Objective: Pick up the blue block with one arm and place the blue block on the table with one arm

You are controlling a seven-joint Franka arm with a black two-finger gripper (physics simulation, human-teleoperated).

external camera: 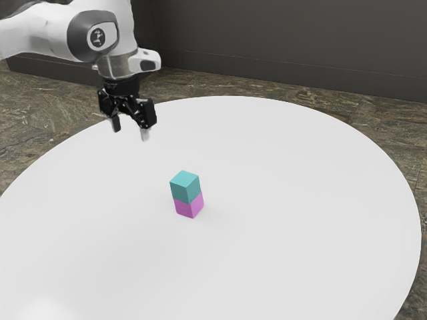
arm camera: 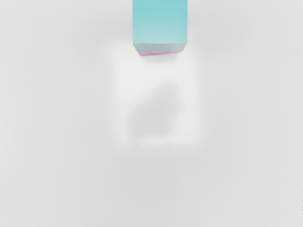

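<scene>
I had the blue block (external camera: 185,187) sitting on the pink block (external camera: 189,205), my gripper (external camera: 130,131) released and well apart from both.
Through the exterior view I saw the pink block standing on the round white table (external camera: 307,193), the blue block squarely on top of it, their sides nearly lined up. My gripper hung in the air toward the exterior view's left of the pink block, its two fingers (external camera: 145,135) spread, pointing down and grasping nothing. In the wrist view I saw a sliver of the pink block under the blue one, and near it a soft grey shadow (arm camera: 156,113) on the tabletop.
</scene>
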